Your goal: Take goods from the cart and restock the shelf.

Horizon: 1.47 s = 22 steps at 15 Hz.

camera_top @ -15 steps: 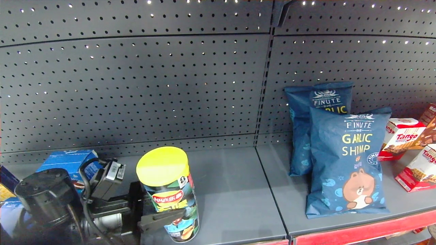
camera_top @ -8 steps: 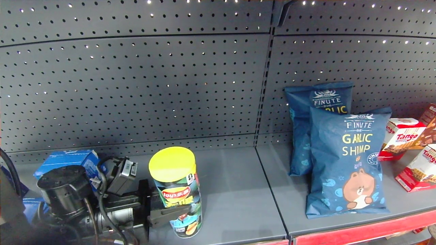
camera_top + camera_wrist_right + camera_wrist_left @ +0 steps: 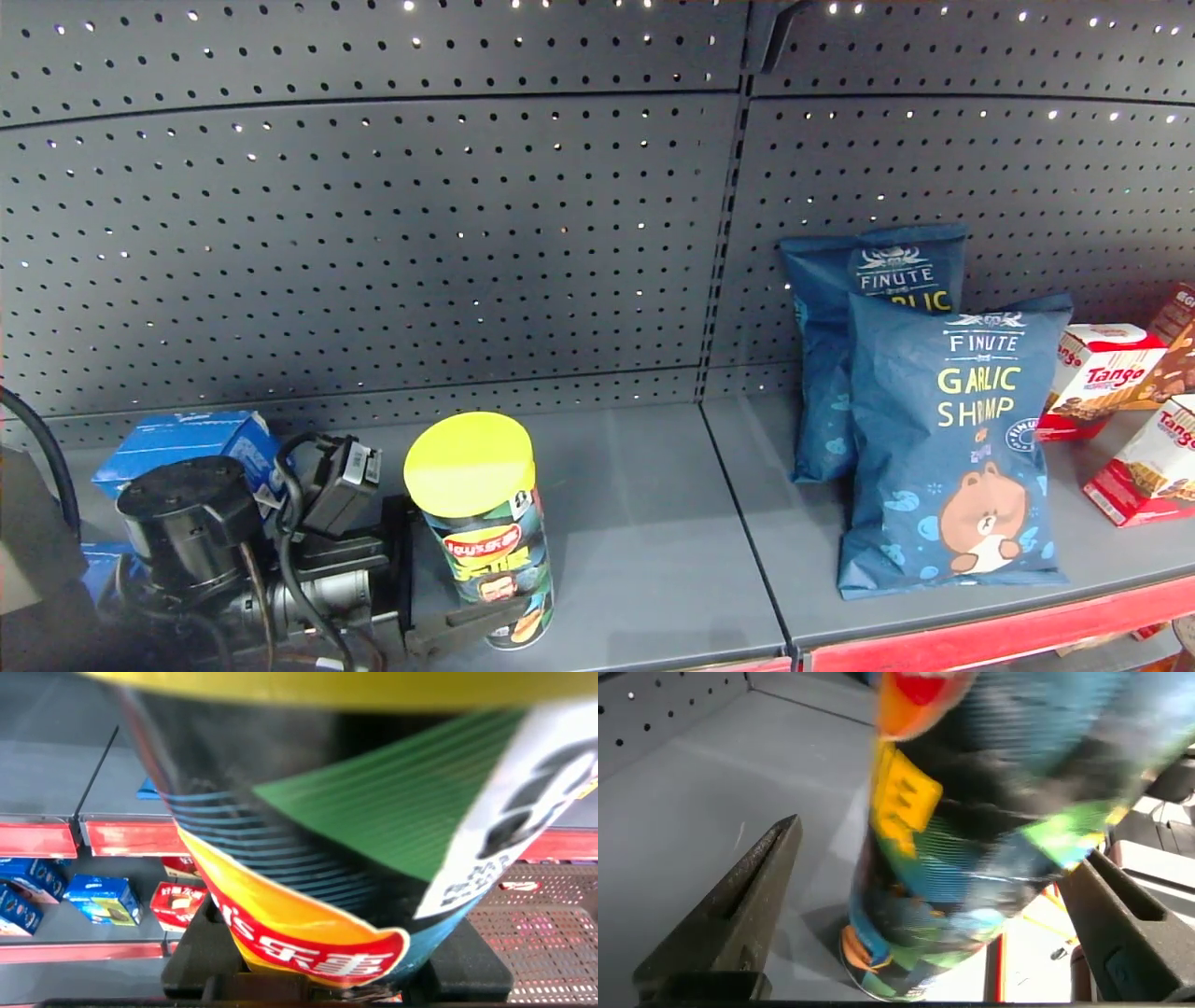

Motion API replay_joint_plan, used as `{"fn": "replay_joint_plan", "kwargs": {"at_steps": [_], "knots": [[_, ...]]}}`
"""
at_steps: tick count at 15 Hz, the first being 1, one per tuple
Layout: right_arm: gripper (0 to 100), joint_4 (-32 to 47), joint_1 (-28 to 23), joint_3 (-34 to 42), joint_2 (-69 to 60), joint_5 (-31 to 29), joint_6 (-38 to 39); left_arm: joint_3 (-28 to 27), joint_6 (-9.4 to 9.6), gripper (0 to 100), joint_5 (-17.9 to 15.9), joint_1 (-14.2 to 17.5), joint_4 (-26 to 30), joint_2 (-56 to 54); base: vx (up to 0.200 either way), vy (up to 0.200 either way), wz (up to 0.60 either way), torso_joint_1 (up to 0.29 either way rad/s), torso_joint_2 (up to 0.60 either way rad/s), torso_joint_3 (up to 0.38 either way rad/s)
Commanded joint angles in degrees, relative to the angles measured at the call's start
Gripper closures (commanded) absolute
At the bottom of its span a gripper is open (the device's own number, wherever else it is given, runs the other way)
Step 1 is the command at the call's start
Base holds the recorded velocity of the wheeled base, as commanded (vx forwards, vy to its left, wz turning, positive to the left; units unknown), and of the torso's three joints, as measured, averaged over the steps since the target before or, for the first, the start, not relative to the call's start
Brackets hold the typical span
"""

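The chip can (image 3: 484, 532) is standing upright near the front edge of the shelf (image 3: 644, 523), left of the blue snack bags (image 3: 943, 439). The left gripper (image 3: 938, 849) is holding its jaws open on either side of it. The right gripper (image 3: 336, 975) is clamping its jaws on a second chip can (image 3: 355, 831).

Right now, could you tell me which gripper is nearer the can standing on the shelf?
Left. The left gripper straddles the can at its base; the right gripper holds a second can elsewhere.
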Motion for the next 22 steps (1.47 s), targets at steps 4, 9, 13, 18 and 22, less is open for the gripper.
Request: {"fn": "replay_joint_plan", "kwargs": {"at_steps": [4, 9, 13, 18, 22], "knots": [[100, 0.01, 0.03, 0.57, 0.06, 0.1, 0.07, 1.99, 0.21, 0, -0.11, 2.29, -0.08, -4.5, 0.0, 0.0, 0.0, 0.0, 0.0, 0.0], [100, 0.01, 0.38, 0.57, 0.06, 0.1, 0.16, 8.76, 2.5, 0, -0.64, 6.69, -0.08, -10.74, 0.0, 0.0, 0.0, 0.0, 0.0, 0.0], [100, -0.08, 0.64, 0.83, 0.15, 0.19, 0.34, 9.64, 1.79, 0, -0.02, 8.09, -0.08, -19.09, 0.0, 0.0, 0.0, 0.0, 0.0, 0.0], [100, -0.34, 0.2, 1.01, 0.06, 0.01, 0.34, 9.73, 1.53, 0, 0.77, 17.15, 0.01, -24.98, 0.0, 0.0, 0.0, 0.0, 0.0, 0.0], [100, -0.34, 0.2, 1.09, 0.15, -0.08, 0.34, 9.73, 2.23, 0, 15.62, 18.82, 0.09, -27.52, 0.0, 0.0, 0.0, 0.0, 0.0, 0.0]]}}
